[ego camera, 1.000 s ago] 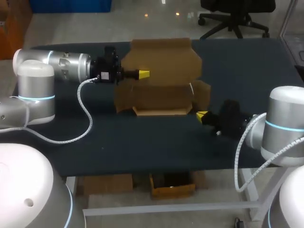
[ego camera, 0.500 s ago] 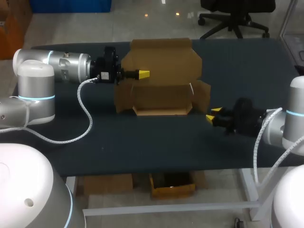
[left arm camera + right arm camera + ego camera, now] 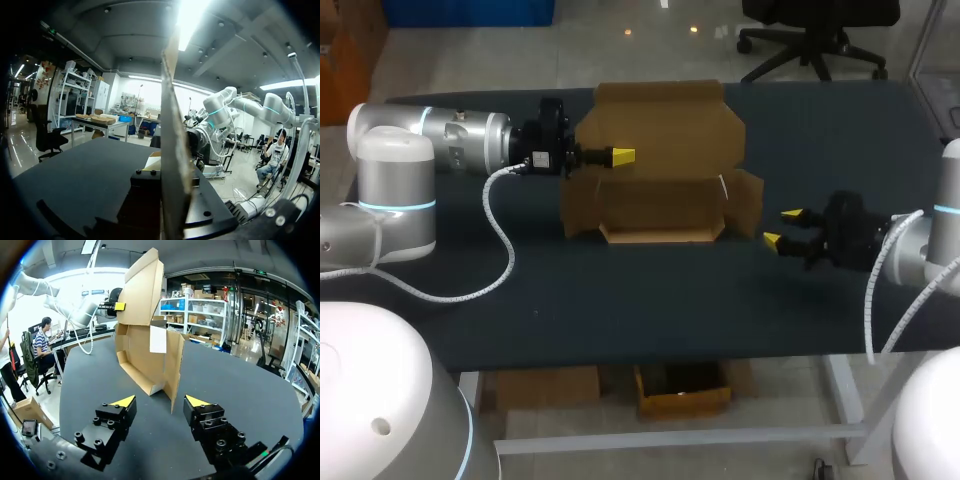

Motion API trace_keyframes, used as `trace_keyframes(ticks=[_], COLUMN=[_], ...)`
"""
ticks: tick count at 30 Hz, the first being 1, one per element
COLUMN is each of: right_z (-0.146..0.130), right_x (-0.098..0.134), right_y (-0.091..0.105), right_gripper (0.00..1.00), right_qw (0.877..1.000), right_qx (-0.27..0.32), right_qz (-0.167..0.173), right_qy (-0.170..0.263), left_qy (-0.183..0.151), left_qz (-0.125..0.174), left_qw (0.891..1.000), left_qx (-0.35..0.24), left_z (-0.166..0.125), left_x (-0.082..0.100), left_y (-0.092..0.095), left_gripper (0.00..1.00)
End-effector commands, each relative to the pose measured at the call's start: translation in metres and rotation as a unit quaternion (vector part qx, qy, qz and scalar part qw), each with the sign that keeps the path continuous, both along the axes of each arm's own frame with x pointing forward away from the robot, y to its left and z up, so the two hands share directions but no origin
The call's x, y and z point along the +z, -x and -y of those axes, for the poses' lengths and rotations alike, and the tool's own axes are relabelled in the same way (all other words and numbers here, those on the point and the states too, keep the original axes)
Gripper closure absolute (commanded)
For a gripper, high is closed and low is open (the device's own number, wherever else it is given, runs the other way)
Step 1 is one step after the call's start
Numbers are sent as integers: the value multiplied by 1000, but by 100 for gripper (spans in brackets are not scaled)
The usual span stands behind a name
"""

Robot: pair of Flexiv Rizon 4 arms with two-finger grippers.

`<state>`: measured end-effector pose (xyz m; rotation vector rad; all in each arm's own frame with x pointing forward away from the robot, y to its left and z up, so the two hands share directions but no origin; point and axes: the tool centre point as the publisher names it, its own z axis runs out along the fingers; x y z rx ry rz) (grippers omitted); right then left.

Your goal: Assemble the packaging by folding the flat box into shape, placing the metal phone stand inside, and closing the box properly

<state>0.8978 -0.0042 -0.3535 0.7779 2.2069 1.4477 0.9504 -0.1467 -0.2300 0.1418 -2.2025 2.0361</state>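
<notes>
From above, a brown corrugated-cardboard box (image 3: 655, 212) sits mid-way across the dark matte surface (image 3: 620, 295), half folded into a shallow tray, with its broad lid (image 3: 660, 120) with clipped corners standing up behind. The left pincer (image 3: 621, 155) pinches that lid at its left edge, one yellow tip lying on the front face. The right pincer (image 3: 782, 227) is spread, close to the box's right side flap (image 3: 745, 200) but apart from it. From the left wrist, the lid (image 3: 172, 125) shows edge-on as a thin, rough-cut sheet gripped between black finger blocks. From the right wrist, the right pincer (image 3: 160, 402) gapes wide, its wedge-shaped tips either side of the upright side flap (image 3: 175, 365) without touching it; a white patch (image 3: 158, 339) marks the box's inner wall.
</notes>
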Motion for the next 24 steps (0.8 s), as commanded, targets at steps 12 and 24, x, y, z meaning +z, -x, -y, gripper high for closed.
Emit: trace_keyframes(ticks=[12,24], right_z=[-7,-25], right_x=[-18,-21], right_y=[-44,-64], right_gripper=[33,47], right_qw=[999,999], right_qx=[-16,-22], right_qz=[-19,-20], right_qy=[-22,-32], left_qy=[0,0], left_qz=[0,0], left_qw=[1000,1000], left_qx=[0,0], left_z=[0,0], left_x=[-3,-3], left_y=[1,1], left_gripper=[100,100])
